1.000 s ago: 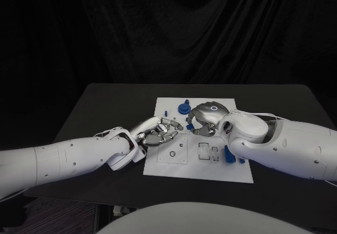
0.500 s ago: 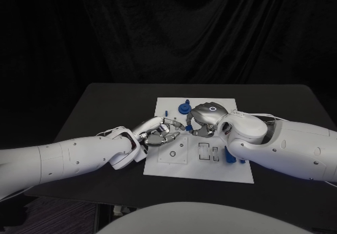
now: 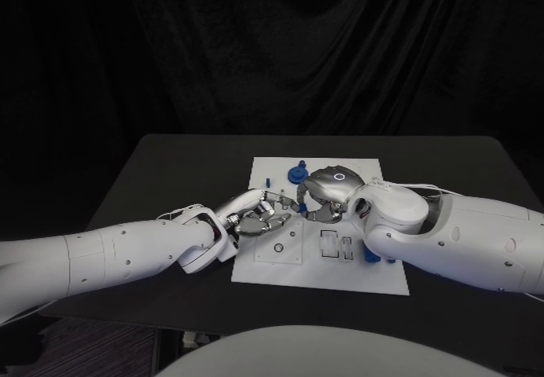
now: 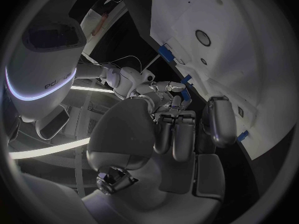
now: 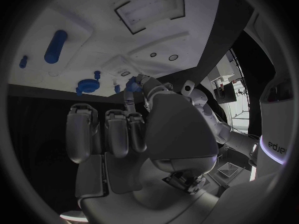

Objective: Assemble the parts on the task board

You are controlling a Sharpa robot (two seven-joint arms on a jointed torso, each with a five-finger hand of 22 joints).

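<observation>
The white task board lies mid-table. My right hand hovers over its far half, most fingers curled in. Its extended fingertips meet on a small blue part, also seen under the hand. My left hand sits at the board's left edge with its index finger stretched out to the small blue part, close to the right hand. A blue gear-like part stands at the board's far edge, and a blue cylinder lies beside the rectangular slots.
A small blue peg stands near the board's far left corner. A round hole and small holes mark the board's near left. Black table surrounds the board. Both forearms cross the table's near half.
My left hand has barely moved. The right hand has shifted slightly left over the same spot. The parts on the board have not moved.
</observation>
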